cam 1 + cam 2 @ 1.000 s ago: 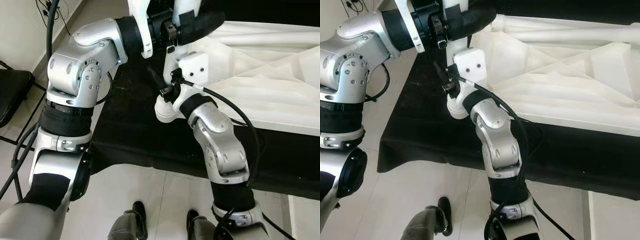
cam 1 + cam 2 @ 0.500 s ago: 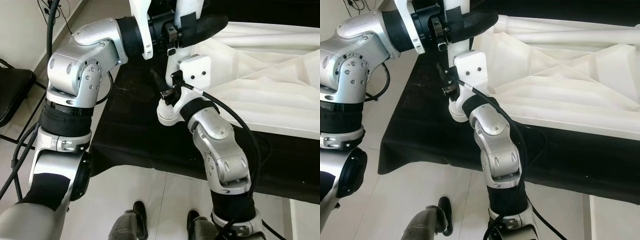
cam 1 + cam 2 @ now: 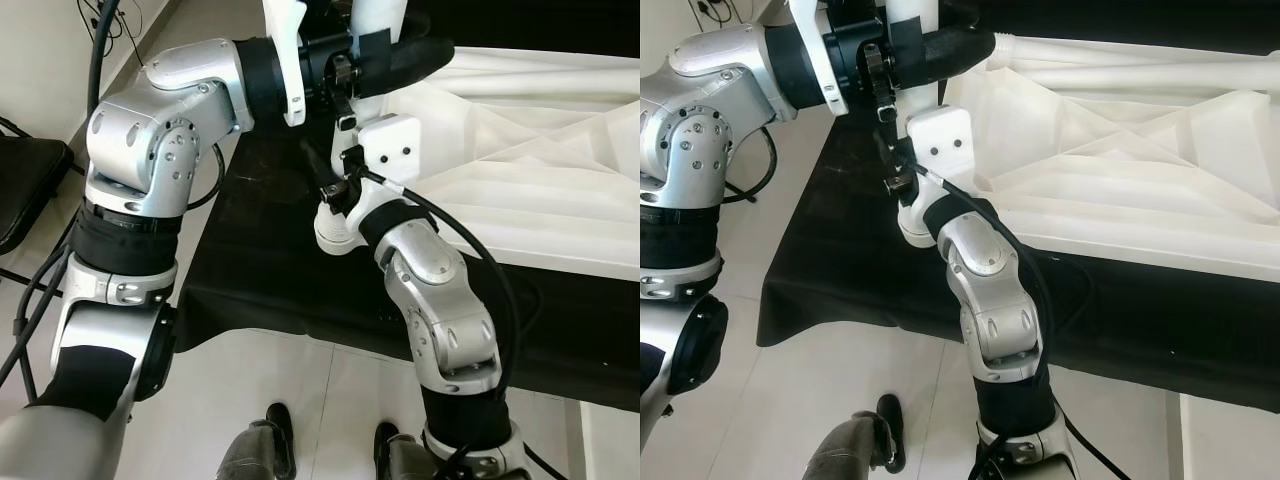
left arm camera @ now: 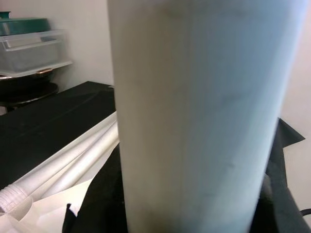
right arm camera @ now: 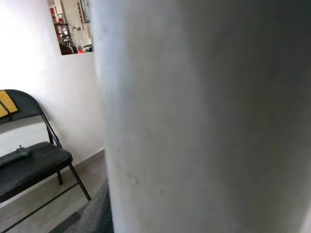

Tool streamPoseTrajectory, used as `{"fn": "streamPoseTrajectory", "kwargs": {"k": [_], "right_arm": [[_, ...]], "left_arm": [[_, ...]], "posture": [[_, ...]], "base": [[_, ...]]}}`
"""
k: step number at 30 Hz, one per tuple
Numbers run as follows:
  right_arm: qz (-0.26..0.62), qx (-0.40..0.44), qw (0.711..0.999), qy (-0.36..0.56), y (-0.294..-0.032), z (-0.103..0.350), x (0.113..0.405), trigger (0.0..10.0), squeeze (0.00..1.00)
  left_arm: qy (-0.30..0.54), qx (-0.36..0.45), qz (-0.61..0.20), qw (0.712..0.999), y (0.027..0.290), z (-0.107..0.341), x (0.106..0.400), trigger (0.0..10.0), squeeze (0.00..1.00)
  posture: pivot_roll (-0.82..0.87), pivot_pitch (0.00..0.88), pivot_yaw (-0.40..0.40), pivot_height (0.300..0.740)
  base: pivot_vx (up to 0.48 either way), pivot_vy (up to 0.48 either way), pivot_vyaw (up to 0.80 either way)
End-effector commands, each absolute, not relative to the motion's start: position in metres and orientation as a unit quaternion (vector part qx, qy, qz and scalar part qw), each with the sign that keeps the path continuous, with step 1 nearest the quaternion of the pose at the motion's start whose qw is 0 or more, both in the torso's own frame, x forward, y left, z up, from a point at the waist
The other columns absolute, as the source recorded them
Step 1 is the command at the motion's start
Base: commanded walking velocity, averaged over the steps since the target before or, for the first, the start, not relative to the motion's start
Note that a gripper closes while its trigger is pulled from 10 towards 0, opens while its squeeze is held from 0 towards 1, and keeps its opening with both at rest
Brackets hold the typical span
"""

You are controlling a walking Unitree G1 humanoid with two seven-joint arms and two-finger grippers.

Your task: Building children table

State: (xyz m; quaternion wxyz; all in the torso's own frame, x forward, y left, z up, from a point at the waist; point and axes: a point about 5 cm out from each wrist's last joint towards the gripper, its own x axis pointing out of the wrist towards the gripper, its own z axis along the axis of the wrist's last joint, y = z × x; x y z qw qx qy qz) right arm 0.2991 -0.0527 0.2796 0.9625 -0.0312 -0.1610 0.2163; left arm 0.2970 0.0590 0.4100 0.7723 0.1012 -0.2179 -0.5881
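White cylindrical plastic table leg (image 3: 912,20) stands upright at the upper centre of the frame, beside the white ribbed plastic tabletop (image 3: 1120,150) lying on a black cloth (image 3: 840,250). The left gripper (image 3: 400,62) wraps its black fingers around the leg, while the right gripper (image 3: 902,140) sits just below; how its jaws stand cannot be told.

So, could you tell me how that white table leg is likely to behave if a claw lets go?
The white table leg looks like a smooth round tube, so it would probably roll on the black cloth. Held upright at the tabletop's corner, it seems liable to tip. It looks stiff.
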Motion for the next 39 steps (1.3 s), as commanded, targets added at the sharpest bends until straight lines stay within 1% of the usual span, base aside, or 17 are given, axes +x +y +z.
{"fn": "streamPoseTrajectory", "kwargs": {"k": [1, 2, 3, 4, 7, 10, 12, 15, 16, 20, 24, 29, 32, 34, 37, 38, 39], "right_arm": [[0.257, -0.032, 0.961, -0.098, -0.037, 0.255, 0.298, 3.3, 0.0], [0.261, -0.028, 0.96, -0.102, -0.036, 0.257, 0.298, 3.3, 0.0], [0.278, -0.025, 0.953, -0.115, -0.034, 0.261, 0.297, 10.0, 0.0], [0.29, -0.023, 0.949, -0.124, -0.033, 0.263, 0.296, 10.0, 1.0], [0.316, -0.015, 0.939, -0.133, -0.031, 0.268, 0.296, 10.0, 1.0], [0.395, -0.023, 0.906, -0.15, -0.03, 0.28, 0.302, 10.0, 1.0], [0.465, -0.067, 0.87, -0.153, -0.036, 0.288, 0.312, 10.0, 1.0], [0.482, -0.089, 0.858, -0.151, -0.039, 0.29, 0.316, 10.0, 1.0], [0.512, -0.117, 0.839, -0.144, -0.042, 0.292, 0.323, 10.0, 0.0], [0.586, -0.156, 0.786, -0.123, -0.046, 0.303, 0.343, 10.0, 0.0], [0.587, -0.156, 0.786, -0.119, -0.045, 0.305, 0.347, 10.0, 0.0], [0.63, -0.079, 0.765, -0.107, -0.037, 0.318, 0.353, 10.0, 0.0], [0.702, -0.011, 0.704, -0.11, -0.025, 0.327, 0.339, 10.0, 0.0], [0.702, -0.011, 0.704, -0.11, -0.025, 0.327, 0.339, 10.0, 0.0], [0.739, 0.019, 0.663, -0.121, -0.014, 0.331, 0.329, 10.0, 0.0], [0.751, 0.022, 0.647, -0.13, -0.01, 0.333, 0.326, 7.5, 0.0], [0.758, 0.024, 0.637, -0.137, -0.008, 0.335, 0.324, 7.5, 0.0]], "left_arm": [[-0.196, 0.111, -0.61, 0.76, 0.052, 0.401, 0.293, 0.0, 0.0], [-0.196, 0.112, -0.61, 0.76, 0.052, 0.401, 0.293, 0.0, 0.0], [-0.196, 0.113, -0.61, 0.759, 0.052, 0.401, 0.293, 0.0, 0.0], [-0.196, 0.114, -0.611, 0.759, 0.052, 0.401, 0.293, 0.0, 0.0], [-0.196, 0.115, -0.612, 0.758, 0.051, 0.402, 0.292, 0.0, 0.0], [-0.196, 0.119, -0.614, 0.755, 0.051, 0.402, 0.291, 0.0, 0.0], [-0.196, 0.12, -0.617, 0.753, 0.05, 0.402, 0.289, 0.0, 0.0], [-0.196, 0.121, -0.618, 0.752, 0.05, 0.402, 0.288, 0.0, 0.0], [-0.196, 0.122, -0.62, 0.75, 0.05, 0.401, 0.288, 0.0, 0.0], [-0.2, 0.121, -0.626, 0.744, 0.048, 0.399, 0.285, 0.0, 0.0], [-0.201, 0.119, -0.626, 0.744, 0.047, 0.399, 0.285, 0.0, 0.0], [-0.221, 0.106, -0.63, 0.737, 0.045, 0.401, 0.28, 0.0, 0.0], [-0.247, 0.077, -0.655, 0.71, 0.051, 0.407, 0.277, 0.0, 0.0], [-0.247, 0.077, -0.655, 0.71, 0.051, 0.407, 0.277, 0.0, 0.0], [-0.261, 0.039, -0.675, 0.689, 0.058, 0.409, 0.277, 0.0, 0.0], [-0.262, 0.021, -0.684, 0.68, 0.06, 0.41, 0.276, 0.0, 0.0], [-0.263, 0.009, -0.69, 0.674, 0.062, 0.41, 0.276, 0.0, 0.0]], "posture": [[0.06, 0.31, 0.061, 0.74], [0.06, 0.31, 0.061, 0.74], [0.06, 0.31, 0.061, 0.74], [0.06, 0.31, 0.061, 0.74], [0.06, 0.31, 0.06, 0.74], [0.06, 0.311, 0.06, 0.74], [0.06, 0.312, 0.06, 0.74], [0.06, 0.312, 0.06, 0.74], [0.05, 0.314, 0.06, 0.74], [0.04, 0.319, 0.061, 0.74], [0.04, 0.32, 0.06, 0.74], [0.05, 0.32, 0.053, 0.74], [0.04, 0.317, 0.052, 0.74], [0.04, 0.317, 0.052, 0.74], [0.04, 0.309, 0.046, 0.74], [0.04, 0.305, 0.042, 0.74], [0.04, 0.304, 0.042, 0.74]], "base": [[0.0, 0.0, 0.0], [0.0, 0.0, 0.0], [0.0, 0.0, 0.0], [0.0, 0.0, 0.0], [0.0, 0.0, 0.0], [0.0, 0.0, 0.0], [0.0, 0.0, 0.0], [0.0, 0.0, 0.0], [0.0, 0.0, 0.0], [0.0, 0.0, 0.0], [0.0, 0.0, 0.0], [0.0, 0.0, 0.0], [0.0, 0.0, 0.0], [0.0, 0.0, 0.0], [0.0, 0.0, 0.0], [0.0, 0.0, 0.0], [0.0, 0.0, 0.0]]}}
